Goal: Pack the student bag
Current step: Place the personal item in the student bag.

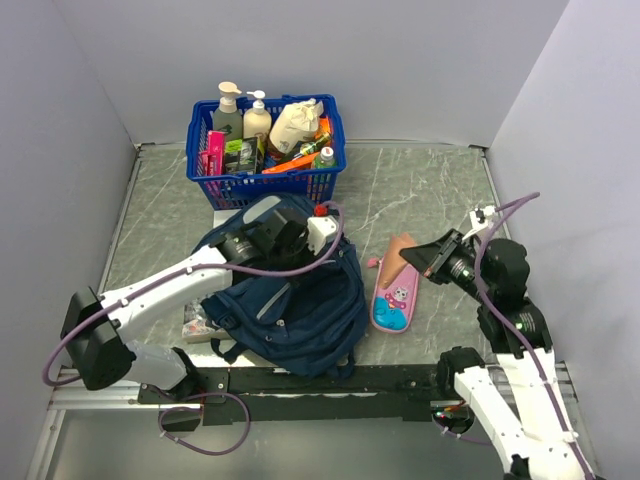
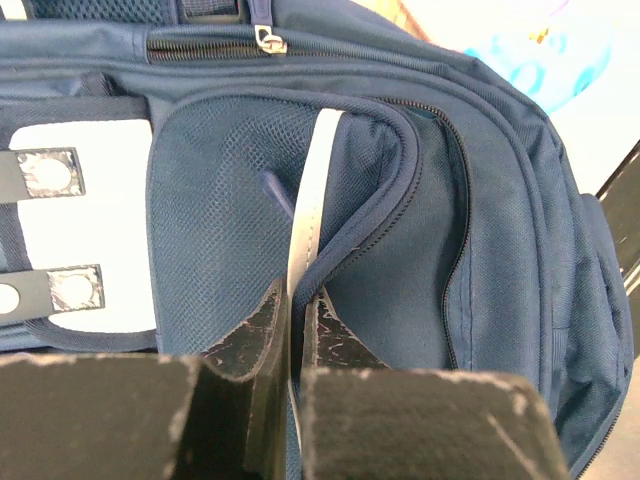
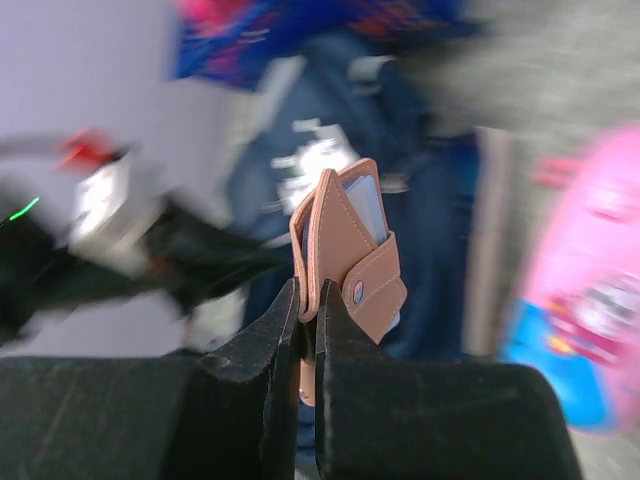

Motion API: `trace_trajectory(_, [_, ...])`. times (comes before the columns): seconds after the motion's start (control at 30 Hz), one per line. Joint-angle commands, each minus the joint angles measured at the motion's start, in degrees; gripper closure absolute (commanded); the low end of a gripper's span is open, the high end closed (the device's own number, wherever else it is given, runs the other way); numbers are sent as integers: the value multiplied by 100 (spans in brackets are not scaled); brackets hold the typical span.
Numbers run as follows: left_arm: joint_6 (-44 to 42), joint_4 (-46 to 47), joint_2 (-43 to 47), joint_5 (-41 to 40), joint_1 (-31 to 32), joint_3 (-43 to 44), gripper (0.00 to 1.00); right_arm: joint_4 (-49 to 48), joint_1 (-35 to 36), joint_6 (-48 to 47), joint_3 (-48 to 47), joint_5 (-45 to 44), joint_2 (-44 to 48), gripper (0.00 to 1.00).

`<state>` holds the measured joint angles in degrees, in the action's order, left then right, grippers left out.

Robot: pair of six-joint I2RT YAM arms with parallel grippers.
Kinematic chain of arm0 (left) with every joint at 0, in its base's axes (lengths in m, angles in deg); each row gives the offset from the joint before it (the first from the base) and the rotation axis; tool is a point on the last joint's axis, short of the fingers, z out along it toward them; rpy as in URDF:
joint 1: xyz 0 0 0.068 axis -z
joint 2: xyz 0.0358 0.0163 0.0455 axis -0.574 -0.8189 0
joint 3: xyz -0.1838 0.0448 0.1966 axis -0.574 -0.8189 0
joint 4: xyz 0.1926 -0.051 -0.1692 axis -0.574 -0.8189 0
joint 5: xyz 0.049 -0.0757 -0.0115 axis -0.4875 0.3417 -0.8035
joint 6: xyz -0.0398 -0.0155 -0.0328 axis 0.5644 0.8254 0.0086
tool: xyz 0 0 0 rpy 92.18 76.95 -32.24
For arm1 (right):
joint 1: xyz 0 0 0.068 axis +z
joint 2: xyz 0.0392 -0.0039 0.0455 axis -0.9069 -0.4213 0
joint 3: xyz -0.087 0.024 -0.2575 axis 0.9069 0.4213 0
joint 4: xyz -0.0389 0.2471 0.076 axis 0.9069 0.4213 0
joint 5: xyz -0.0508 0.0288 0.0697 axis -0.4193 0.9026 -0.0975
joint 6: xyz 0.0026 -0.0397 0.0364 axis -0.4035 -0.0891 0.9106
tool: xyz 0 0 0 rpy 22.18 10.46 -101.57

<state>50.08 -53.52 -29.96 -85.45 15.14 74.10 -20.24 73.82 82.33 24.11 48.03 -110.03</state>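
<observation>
The navy student bag lies near the table's front edge, left of centre. My left gripper sits over its far side, shut on the edge of a front pocket with a pale stripe, holding the pocket open. My right gripper is to the bag's right, above the table, shut on a tan leather wallet with a snap strap. The wallet also shows in the top view. The bag appears blurred behind the wallet in the right wrist view.
A pink and blue pencil case lies right of the bag, under my right gripper. A blue mesh basket of bottles and packets stands at the back. A flat item pokes out left of the bag. Grey walls enclose the table.
</observation>
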Motion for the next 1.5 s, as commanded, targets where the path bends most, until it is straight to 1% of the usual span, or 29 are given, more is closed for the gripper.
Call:
trace_trajectory(0.0, [388, 708, -163, -575, -280, 741, 99, -1621, 663, 853, 412, 303, 136, 94])
trace_trajectory(0.03, [449, 708, -207, -549, -289, 916, 99, -1721, 969, 863, 431, 197, 101, 94])
trace_trajectory(0.07, [467, 699, -277, -522, -306, 1004, 99, -1904, 1120, 933, 466, 109, 31, 94])
trace_trajectory(0.1, [476, 682, -304, -339, -315, 1084, 99, -2237, 1252, 968, 562, -13, 4, 95])
trace_trajectory(0.23, [555, 655, -392, -162, -359, 1392, 99, -3152, 1622, 1267, 791, -58, -286, 96])
trace_trajectory(0.3, [573, 647, -383, -100, -420, 1427, 99, -3259, 1824, 1346, 817, -190, -488, 97])
trace_trajectory(0.33, [573, 647, -374, -118, -429, 1427, 99, -3521, 1895, 1381, 826, -269, -602, 97])
trace_trajectory(0.37, [590, 638, -366, -118, -438, 1427, 99, -3576, 2000, 1425, 835, -357, -673, 97])
trace_trajectory(0.6, [731, 612, -304, -56, -570, 1453, 99, -3972, 2273, 1742, 1063, -911, -1244, 100])
trace_trajectory(0.77, [994, 559, -356, 162, -868, 1664, 99, -3858, 2370, 1821, 1336, -1323, -1227, 100])
trace_trajectory(1.07, [1258, 532, -392, 269, -948, 1875, 99, -3463, 2431, 1988, 1855, -1474, -1385, 100])
trace_trajectory(1.17, [1215, 559, -383, 155, -948, 1832, 99, -3085, 2458, 1979, 1890, -1579, -1131, 100])
trace_trajectory(1.23, [1205, 585, -383, 111, -957, 1814, 99, -2665, 2458, 1979, 1890, -1649, -824, 100])
trace_trajectory(1.33, [1144, 620, -383, 93, -957, 1779, 99, -2286, 2475, 2041, 1986, -1676, -446, 100])
trace_trajectory(1.47, [1179, 647, -401, 234, -930, 1787, 99, -2021, 2502, 2172, 2057, -1641, -427, 100])
